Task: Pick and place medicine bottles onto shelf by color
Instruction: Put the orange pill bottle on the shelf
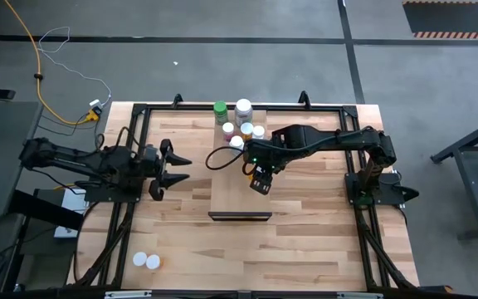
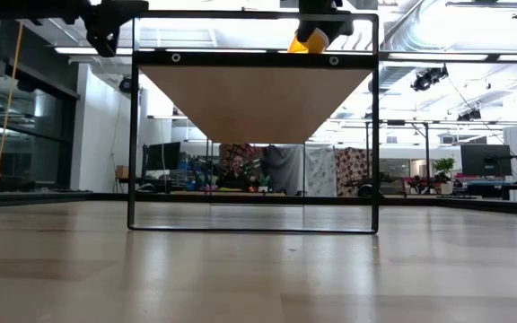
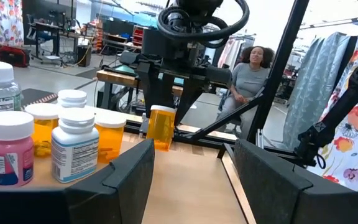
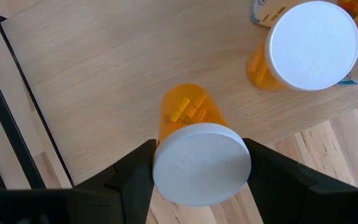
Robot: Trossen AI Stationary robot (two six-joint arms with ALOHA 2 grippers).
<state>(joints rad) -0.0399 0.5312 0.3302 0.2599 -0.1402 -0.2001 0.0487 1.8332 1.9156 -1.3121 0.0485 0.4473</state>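
orange bottle (image 2: pixel 308 40) above shelf (image 2: pixel 254 99) underside

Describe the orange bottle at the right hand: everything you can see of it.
The orange bottle is a small translucent amber plastic cylinder with a flat white cap; yellow-orange pills show through its wall. It stands upright with the right hand around its cap, one dark finger on each side, over the pale wood shelf. Whether its base touches the board is not clear. Other white-capped bottles stand nearby on the shelf, apart from it.

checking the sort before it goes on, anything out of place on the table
Two white-capped bottles sit alone at the table's near left corner, far from the cluster on the shelf. The right end effector holds an orange bottle upright; nothing spilled.
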